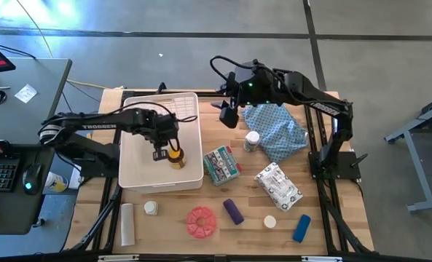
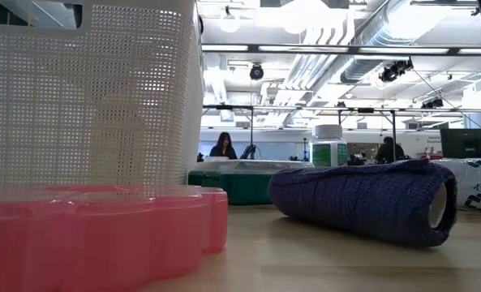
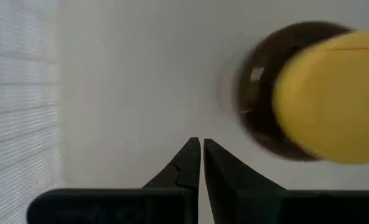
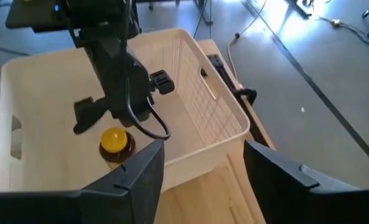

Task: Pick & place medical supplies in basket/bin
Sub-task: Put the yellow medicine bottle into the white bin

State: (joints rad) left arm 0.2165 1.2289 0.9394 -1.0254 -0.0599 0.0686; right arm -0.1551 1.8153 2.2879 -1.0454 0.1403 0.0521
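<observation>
The white bin (image 1: pixel 148 173) stands at the table's left. Inside it an amber bottle with a yellow cap (image 1: pixel 175 156) stands upright on the floor near the bin's right wall. My left gripper (image 3: pixel 201 155) reaches down into the bin and is shut, close beside the bottle (image 3: pixel 302 93) and apart from it. My right gripper (image 4: pixel 203 180) hangs open over the table's far middle (image 1: pixel 229 114), with nothing between its fingers. The other supplies lie on the table right of and in front of the bin.
A blue patterned cloth (image 1: pixel 277 127) lies at the far right with a white-capped jar (image 1: pixel 252 140) beside it. Nearer are a green-white packet (image 1: pixel 221 165), a white printed packet (image 1: pixel 279 185), a purple cylinder (image 1: pixel 233 211), a blue cylinder (image 1: pixel 301 228), a red disc (image 1: pixel 201 222) and small jars (image 1: pixel 151 208).
</observation>
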